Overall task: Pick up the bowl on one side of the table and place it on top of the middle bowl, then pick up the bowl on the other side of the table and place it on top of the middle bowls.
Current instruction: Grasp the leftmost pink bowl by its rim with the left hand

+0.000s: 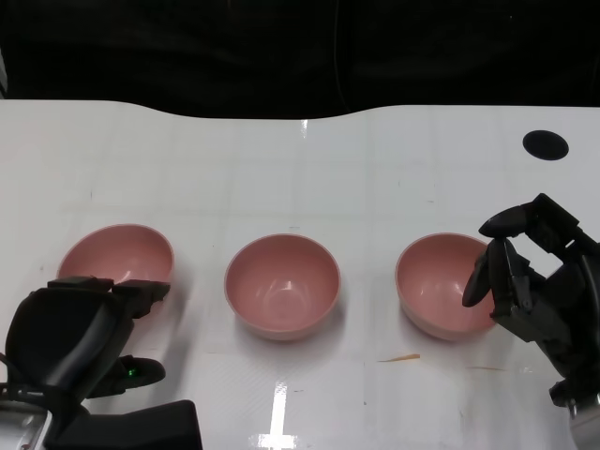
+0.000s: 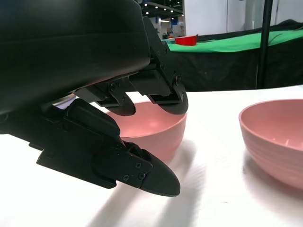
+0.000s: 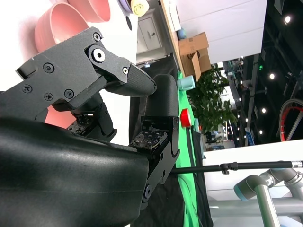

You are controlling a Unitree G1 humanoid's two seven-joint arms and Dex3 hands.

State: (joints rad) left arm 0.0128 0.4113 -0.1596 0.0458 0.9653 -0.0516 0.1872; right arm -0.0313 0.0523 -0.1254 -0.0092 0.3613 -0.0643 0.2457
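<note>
On table (image 1: 300, 169): 3 pink bowls (image 1: 282, 285), upright.

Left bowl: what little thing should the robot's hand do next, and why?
Probably close the left hand on the left bowl's rim. The left wrist view shows some fingers over the rim and another outside the wall, nothing pinched yet. All three bowls sit apart on the table, so none is stacked. The right hand is by the right bowl too.

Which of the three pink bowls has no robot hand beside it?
The middle bowl. The left hand is at the left bowl and the right hand at the right bowl.
</note>
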